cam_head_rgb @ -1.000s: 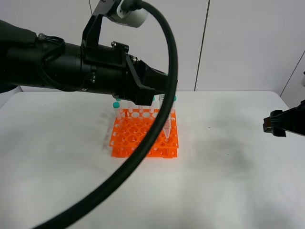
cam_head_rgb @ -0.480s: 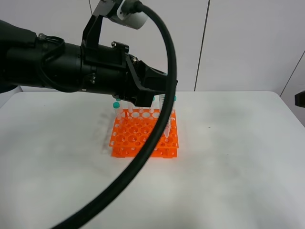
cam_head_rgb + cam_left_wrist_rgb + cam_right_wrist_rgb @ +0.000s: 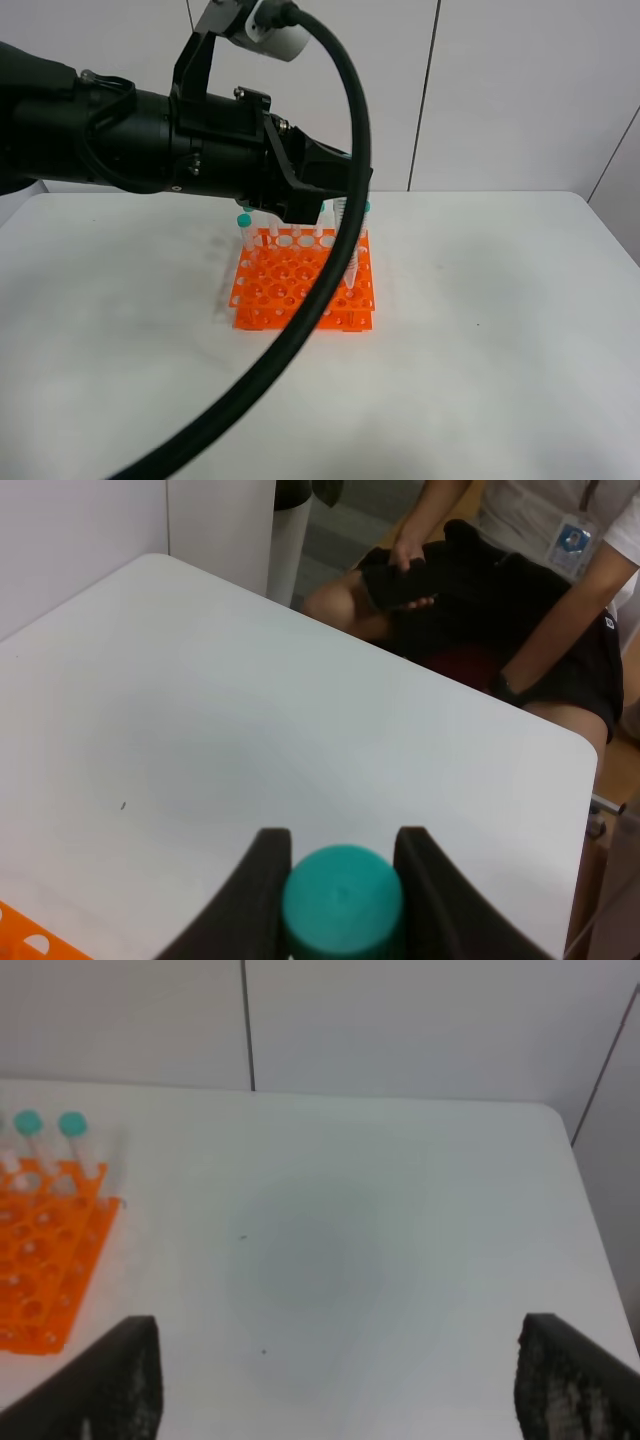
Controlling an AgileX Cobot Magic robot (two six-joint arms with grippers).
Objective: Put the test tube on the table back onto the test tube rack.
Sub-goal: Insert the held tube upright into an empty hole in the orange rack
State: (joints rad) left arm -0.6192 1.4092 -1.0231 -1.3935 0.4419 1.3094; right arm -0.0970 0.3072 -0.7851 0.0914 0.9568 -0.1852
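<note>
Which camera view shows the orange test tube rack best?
The exterior high view: nearly the whole test tube rack shows, though a black cable crosses it. The right wrist view shows only part of it; the left wrist view catches one orange corner.

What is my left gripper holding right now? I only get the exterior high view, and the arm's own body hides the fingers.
Observer: The left wrist view shows the left gripper shut on the test tube, its teal cap pinched between the two fingers.
Operator: And the right gripper? It isn't in my frame.
Observer: The right wrist view shows the right gripper open, its fingers wide apart with only the table showing between them.
</note>
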